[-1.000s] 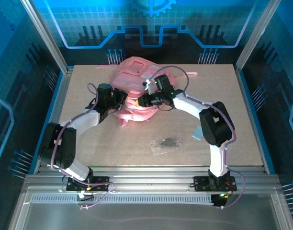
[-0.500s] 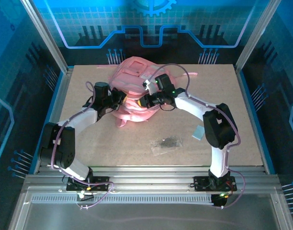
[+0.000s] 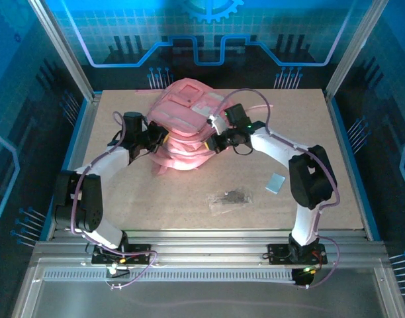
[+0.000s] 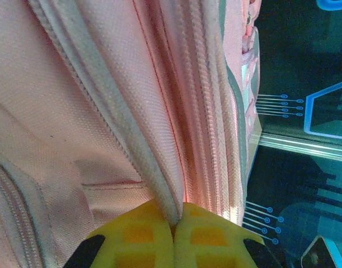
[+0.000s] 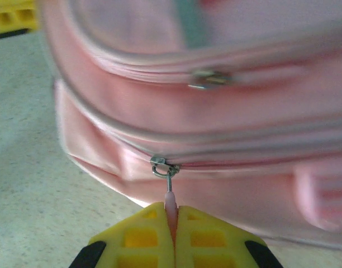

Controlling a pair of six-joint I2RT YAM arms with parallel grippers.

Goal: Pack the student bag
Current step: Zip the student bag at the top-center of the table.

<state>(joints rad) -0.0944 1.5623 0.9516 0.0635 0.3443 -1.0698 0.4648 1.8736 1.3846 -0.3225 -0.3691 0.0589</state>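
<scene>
- In the top view, we see the student bag (image 3: 186,122), a large soft pink fabric backpack. It lies in the middle of the far half of the tan board table (image 3: 143,199), with its top near the far edge.
- The left gripper (image 3: 161,137) meets the bag's left side and the right gripper (image 3: 214,141) meets its near right side. The two arms curve in from either flank.
- The near half of the board is mostly open. A small flat grey-blue rectangle (image 3: 276,183) lies near the right arm's elbow. A flat, partly see-through item with a dark patch (image 3: 230,199) lies to its left; we cannot tell what it is. Both sit well apart from the bag.
- Bare board runs from each side of the bag out to the metal frame rails (image 3: 83,132).
- In the left wrist view, the yellow pads (image 4: 140,240) are pressed together, pinching a pale piped seam (image 4: 132,145) of the bag. Beyond the bag's right edge we see the dark blue wall panel (image 4: 305,84).
- In the right wrist view, the yellow pads (image 5: 137,240) are clamped on a thin pink zip pull (image 5: 170,201). It hangs from a metal slider (image 5: 162,166) on the lower zip line.
- A second metal slider (image 5: 207,78) sits on the zip above, blurred. Bare table lies to the left of the bag and under its lower edge.
</scene>
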